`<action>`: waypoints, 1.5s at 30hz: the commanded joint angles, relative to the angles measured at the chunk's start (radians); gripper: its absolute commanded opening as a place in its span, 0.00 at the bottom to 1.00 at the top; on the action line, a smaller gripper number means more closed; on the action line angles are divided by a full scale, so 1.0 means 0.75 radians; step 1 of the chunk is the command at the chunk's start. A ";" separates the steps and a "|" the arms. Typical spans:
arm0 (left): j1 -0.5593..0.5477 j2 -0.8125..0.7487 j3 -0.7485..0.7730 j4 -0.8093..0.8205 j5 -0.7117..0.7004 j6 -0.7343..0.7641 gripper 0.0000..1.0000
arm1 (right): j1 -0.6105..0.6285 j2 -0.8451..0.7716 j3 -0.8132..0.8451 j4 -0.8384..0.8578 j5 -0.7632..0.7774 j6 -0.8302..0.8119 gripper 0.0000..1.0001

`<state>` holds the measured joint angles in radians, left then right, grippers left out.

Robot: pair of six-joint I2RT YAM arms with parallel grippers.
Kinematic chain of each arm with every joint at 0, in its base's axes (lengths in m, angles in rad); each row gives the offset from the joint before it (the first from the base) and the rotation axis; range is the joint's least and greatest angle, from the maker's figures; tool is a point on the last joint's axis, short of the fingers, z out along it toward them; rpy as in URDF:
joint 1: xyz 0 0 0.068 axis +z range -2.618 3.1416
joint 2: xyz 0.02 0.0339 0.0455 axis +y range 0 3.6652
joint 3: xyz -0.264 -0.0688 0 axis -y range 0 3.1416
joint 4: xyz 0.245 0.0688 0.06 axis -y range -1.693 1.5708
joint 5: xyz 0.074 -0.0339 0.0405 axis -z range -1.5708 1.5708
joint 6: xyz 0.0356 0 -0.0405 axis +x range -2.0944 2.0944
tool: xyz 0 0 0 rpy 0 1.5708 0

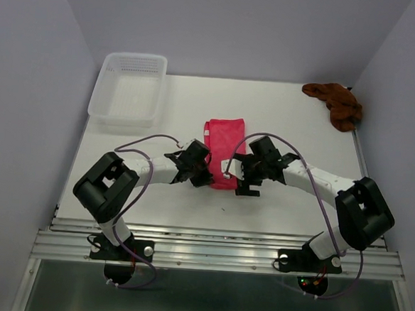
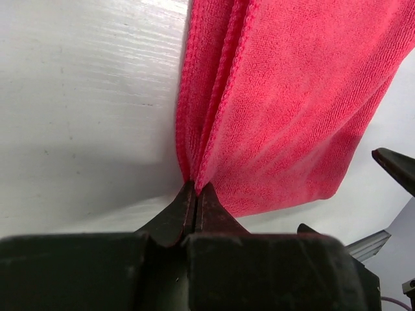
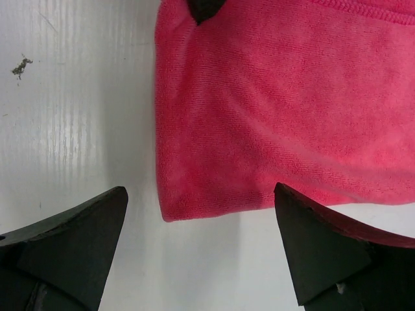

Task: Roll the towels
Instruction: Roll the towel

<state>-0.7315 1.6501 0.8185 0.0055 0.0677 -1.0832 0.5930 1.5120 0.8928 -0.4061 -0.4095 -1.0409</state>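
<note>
The pink-red towel [image 1: 224, 137] lies folded flat at the table's middle. My left gripper [image 1: 206, 172] is shut on the towel's near left edge. In the left wrist view the pinched folds of the towel [image 2: 285, 110] rise out of the closed left gripper [image 2: 196, 186]. My right gripper [image 1: 237, 173] stands open at the near right corner, and the right wrist view shows the towel's [image 3: 279, 110] near edge just past the open right gripper [image 3: 200, 188], untouched. The rust brown towel [image 1: 336, 104] sits crumpled at the far right corner.
A white perforated basket [image 1: 129, 86] stands at the far left of the table. Grey walls close in on the left, right and back. A small dark crumb [image 3: 21, 65] lies on the table in front of the pink-red towel.
</note>
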 commanded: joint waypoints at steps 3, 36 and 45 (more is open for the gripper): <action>-0.002 -0.053 -0.015 -0.081 -0.011 -0.016 0.00 | 0.086 -0.044 -0.055 0.146 0.018 -0.077 0.99; 0.057 -0.241 -0.179 0.060 0.169 -0.135 0.00 | 0.128 0.029 0.047 -0.125 -0.117 -0.011 0.03; 0.102 -0.292 -0.140 -0.036 0.163 -0.127 0.00 | 0.116 0.054 0.153 -0.221 -0.096 0.034 0.01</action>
<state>-0.6754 1.4773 0.6933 0.0185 0.1879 -1.1763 0.6815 1.5360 0.9585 -0.5175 -0.4675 -1.0443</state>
